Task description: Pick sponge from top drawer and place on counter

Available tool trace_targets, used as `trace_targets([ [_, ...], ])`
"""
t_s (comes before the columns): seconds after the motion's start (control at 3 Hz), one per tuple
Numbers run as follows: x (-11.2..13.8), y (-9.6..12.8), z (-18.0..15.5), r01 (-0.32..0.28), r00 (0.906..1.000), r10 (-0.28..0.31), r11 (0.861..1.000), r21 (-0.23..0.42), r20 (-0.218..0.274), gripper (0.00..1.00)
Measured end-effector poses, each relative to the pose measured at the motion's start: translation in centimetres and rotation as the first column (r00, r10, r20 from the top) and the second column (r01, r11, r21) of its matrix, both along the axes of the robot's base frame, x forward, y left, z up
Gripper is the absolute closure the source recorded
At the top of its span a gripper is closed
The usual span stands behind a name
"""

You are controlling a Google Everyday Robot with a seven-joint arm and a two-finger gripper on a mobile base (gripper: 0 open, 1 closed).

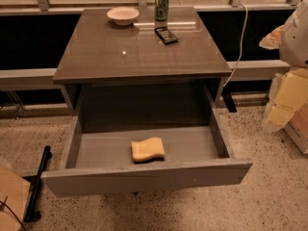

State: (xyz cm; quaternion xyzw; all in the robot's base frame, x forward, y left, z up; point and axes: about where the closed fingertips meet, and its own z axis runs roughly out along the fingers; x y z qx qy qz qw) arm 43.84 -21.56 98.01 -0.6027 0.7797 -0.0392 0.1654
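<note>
The pale yellow sponge (pixel 147 149) lies flat on the floor of the top drawer (pixel 144 177), near its front panel and about the middle. The drawer is pulled fully open below the counter (pixel 139 47), a glossy dark grey-brown top. My gripper (pixel 288 96) hangs at the far right edge of the view, to the right of the cabinet and well apart from the sponge, above the height of the counter top. It holds nothing that I can see.
On the back of the counter stand a white bowl (pixel 123 15), a green can (pixel 161 5) and a small dark flat packet (pixel 166 35). A white cable (pixel 239 47) hangs at the right. A black bar (pixel 38 182) lies on the floor at the left.
</note>
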Motion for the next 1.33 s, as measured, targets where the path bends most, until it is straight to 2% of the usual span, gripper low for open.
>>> trace_targets([
  [0.33, 0.0, 0.0, 0.0, 0.000, 1.0000, 0.000, 1.000, 0.000, 0.000, 0.00],
  [0.67, 0.6, 1.2, -1.4, -0.004, 1.0000, 0.005, 0.999, 0.040, -0.004, 0.00],
  [1.0, 1.7, 3.2, -4.5, -0.020, 0.9998, 0.021, 0.992, 0.121, -0.007, 0.00],
  [1.33, 4.3, 6.1, -8.3, -0.046, 0.9989, 0.047, 0.970, 0.238, 0.001, 0.00],
])
